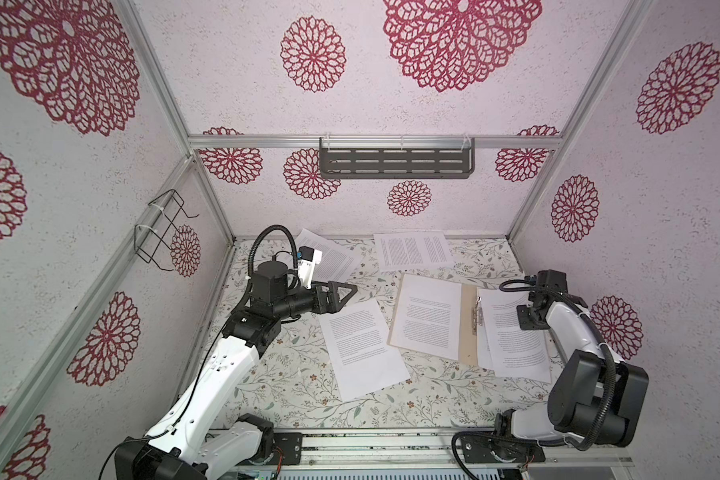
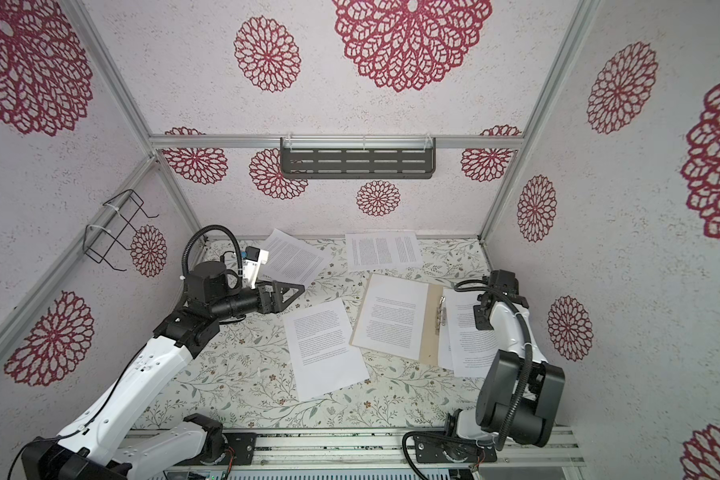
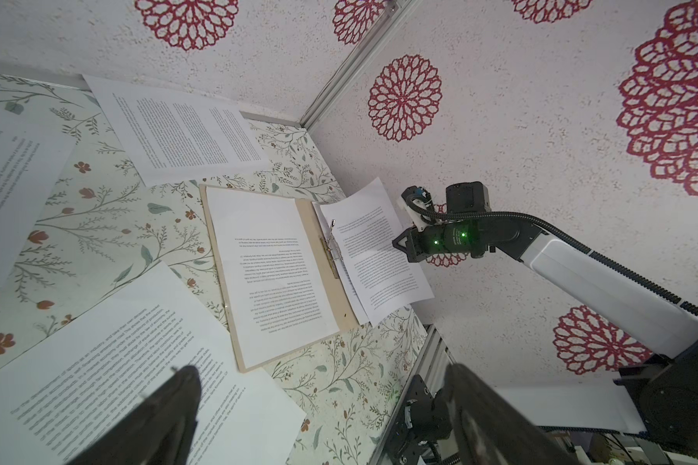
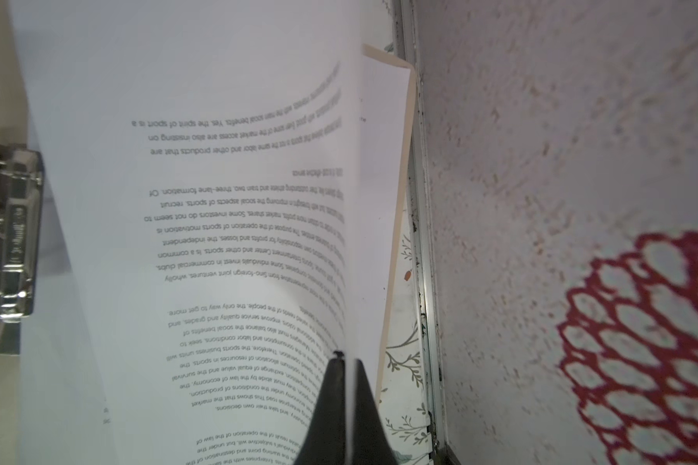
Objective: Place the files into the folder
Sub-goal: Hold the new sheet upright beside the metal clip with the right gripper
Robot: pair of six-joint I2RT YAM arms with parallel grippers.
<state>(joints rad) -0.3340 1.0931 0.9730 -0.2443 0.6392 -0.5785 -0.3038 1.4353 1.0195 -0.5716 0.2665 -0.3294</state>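
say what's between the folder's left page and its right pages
The metal clip on a bare strip of the folder, seen in both top views.

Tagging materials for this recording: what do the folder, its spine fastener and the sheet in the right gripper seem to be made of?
The folder looks like thin tan card, matte, probably manila. Its fastener is bright metal with mirror-like glints. The sheet is plain white printed paper, matte; it bows where the right gripper pinches its edge.

Lab enclosure: aluminium frame (image 1: 266,142), wallpapered panels (image 1: 225,62)
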